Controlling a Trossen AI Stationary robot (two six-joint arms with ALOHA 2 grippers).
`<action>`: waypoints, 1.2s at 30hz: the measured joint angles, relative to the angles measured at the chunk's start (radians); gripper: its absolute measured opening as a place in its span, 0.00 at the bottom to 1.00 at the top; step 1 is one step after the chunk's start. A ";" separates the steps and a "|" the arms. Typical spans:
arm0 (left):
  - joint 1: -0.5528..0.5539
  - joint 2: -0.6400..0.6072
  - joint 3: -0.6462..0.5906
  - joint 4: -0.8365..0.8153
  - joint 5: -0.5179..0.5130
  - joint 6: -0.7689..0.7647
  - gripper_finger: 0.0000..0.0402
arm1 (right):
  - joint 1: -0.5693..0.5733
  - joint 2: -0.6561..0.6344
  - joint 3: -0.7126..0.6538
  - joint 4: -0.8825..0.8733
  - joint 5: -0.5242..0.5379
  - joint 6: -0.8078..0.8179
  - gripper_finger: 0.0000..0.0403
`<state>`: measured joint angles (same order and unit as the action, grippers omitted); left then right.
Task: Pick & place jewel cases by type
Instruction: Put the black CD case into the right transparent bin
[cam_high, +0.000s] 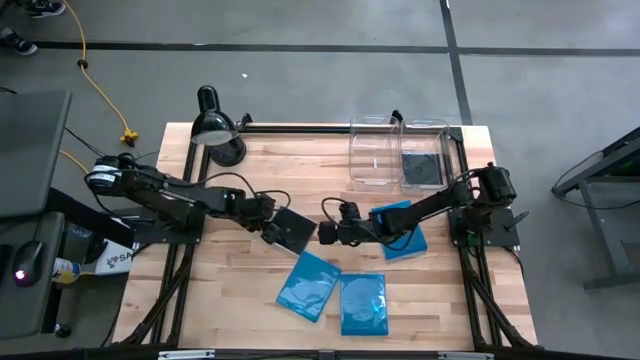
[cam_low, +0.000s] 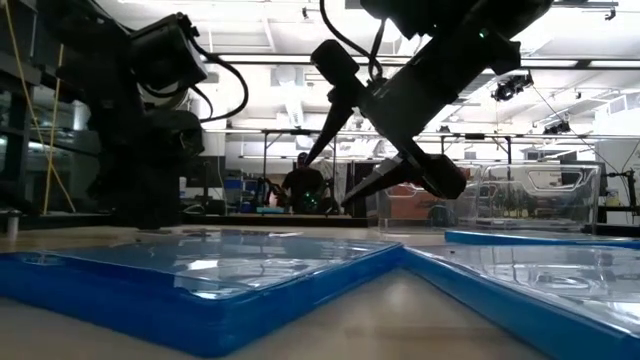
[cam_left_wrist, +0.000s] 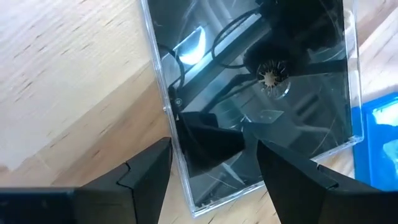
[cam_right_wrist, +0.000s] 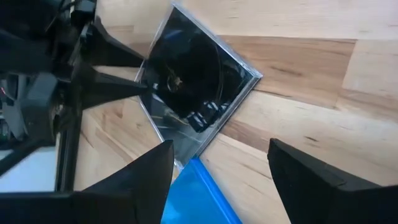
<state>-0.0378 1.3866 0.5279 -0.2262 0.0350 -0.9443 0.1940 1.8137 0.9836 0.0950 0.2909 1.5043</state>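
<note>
Under the left tool (cam_high: 270, 232), a black case (cam_high: 292, 229) lies partly hidden.

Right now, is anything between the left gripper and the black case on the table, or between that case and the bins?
Nothing visible blocks the left gripper: its open fingers straddle an edge of the black jewel case. Toward the clear bins, the right gripper hovers just beside the case, its arm across that path.
</note>
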 joint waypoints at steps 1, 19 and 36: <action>-0.009 0.001 0.000 -0.001 -0.008 0.000 0.59 | 0.000 0.000 0.000 0.000 0.005 0.011 0.61; -0.022 0.003 -0.001 -0.003 -0.042 -0.002 0.59 | -0.010 0.012 0.000 -0.001 -0.040 0.067 0.61; -0.021 0.006 -0.005 0.107 -0.028 -0.003 0.59 | -0.070 0.136 0.002 0.136 -0.117 0.089 0.61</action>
<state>-0.0593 1.3930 0.5224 -0.1192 0.0070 -0.9477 0.1236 1.9495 0.9852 0.2313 0.1737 1.5933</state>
